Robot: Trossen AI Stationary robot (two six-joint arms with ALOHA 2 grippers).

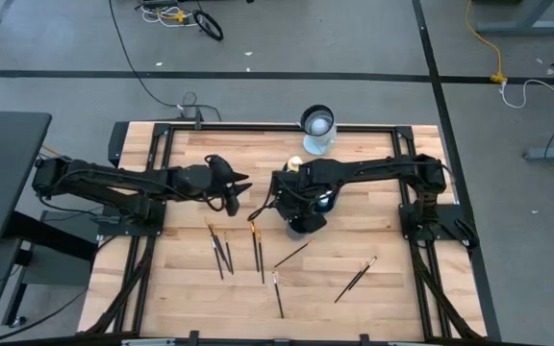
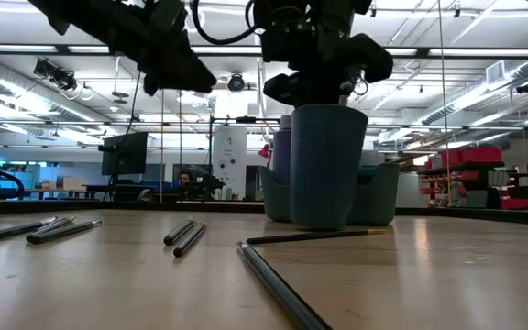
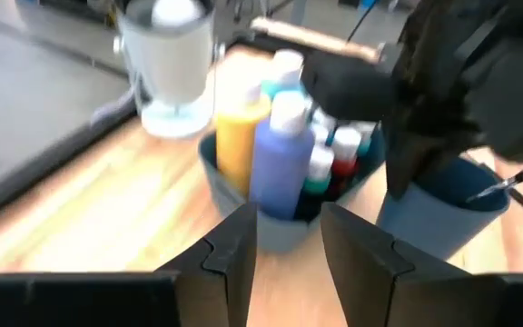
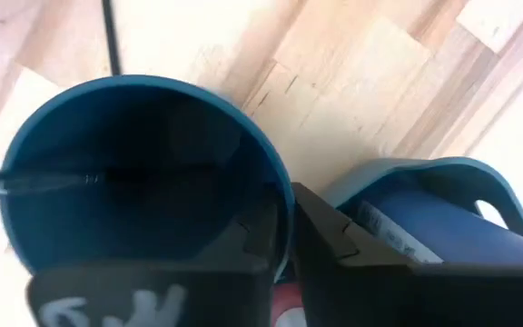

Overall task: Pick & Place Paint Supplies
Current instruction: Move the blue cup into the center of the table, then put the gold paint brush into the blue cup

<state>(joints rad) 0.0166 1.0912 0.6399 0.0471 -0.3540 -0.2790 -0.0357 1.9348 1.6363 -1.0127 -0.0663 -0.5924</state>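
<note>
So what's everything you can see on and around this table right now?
Brushes: at least six, thin and dark-handled, scattered flat on the near half of the table.
Brush in cup: one, dark, leaning inside the cup.
Cup: one, teal, mid-table under the right gripper.
Caddy: one, teal, just behind the cup.
Yellow bottle: one, in the caddy.
Purple-blue bottle: one, white cap, in the caddy.
Small bottles: several, teal, green and red, white caps, in the caddy.
Glass jar: one, clear, far edge.
Table: one, pale wood.
Left gripper: open, empty, facing the caddy.
Right gripper: over the cup's rim.
</note>
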